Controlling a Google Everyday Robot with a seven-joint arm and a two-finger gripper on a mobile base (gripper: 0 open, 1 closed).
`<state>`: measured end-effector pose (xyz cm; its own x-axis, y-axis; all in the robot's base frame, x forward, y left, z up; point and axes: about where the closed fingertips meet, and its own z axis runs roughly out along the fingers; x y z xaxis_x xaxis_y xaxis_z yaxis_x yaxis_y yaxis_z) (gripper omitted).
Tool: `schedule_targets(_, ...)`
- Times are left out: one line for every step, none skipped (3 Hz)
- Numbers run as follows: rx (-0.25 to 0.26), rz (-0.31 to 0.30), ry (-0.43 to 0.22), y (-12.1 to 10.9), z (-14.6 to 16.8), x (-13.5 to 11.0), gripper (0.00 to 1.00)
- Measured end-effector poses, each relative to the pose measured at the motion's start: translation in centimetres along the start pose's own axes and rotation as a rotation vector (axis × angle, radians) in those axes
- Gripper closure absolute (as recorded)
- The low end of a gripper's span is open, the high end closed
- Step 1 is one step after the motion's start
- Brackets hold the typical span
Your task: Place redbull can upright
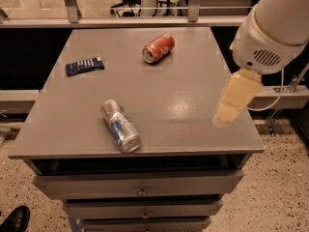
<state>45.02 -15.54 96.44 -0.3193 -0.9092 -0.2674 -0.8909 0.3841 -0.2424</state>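
Note:
The redbull can (119, 125), slim, silver and blue, lies on its side near the front left of the grey table top (183, 91), one silver end facing the front edge. My gripper (231, 105), cream-coloured, hangs below the white arm (270, 28) over the table's right edge, well to the right of the can and apart from it. It holds nothing that I can see.
A wider orange-red soda can (158, 48) lies on its side at the back middle. A flat dark-blue packet (84, 65) lies at the back left. Drawers (140, 190) sit under the top. A metal rail (145, 21) runs behind. A black shoe (14, 219) is at the bottom left.

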Motion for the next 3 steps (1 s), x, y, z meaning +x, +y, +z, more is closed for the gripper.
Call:
schedule_targets(-0.026,0.088,-0.033,1.7,2.2,-4.4,0.00)
schedule_targets(-0.113,0.202,-0.093,4.7,5.0,-10.1,0.00)
schedule_targets(-0.171,0.252,-0.119,6.8,7.0,-13.4,0.00)
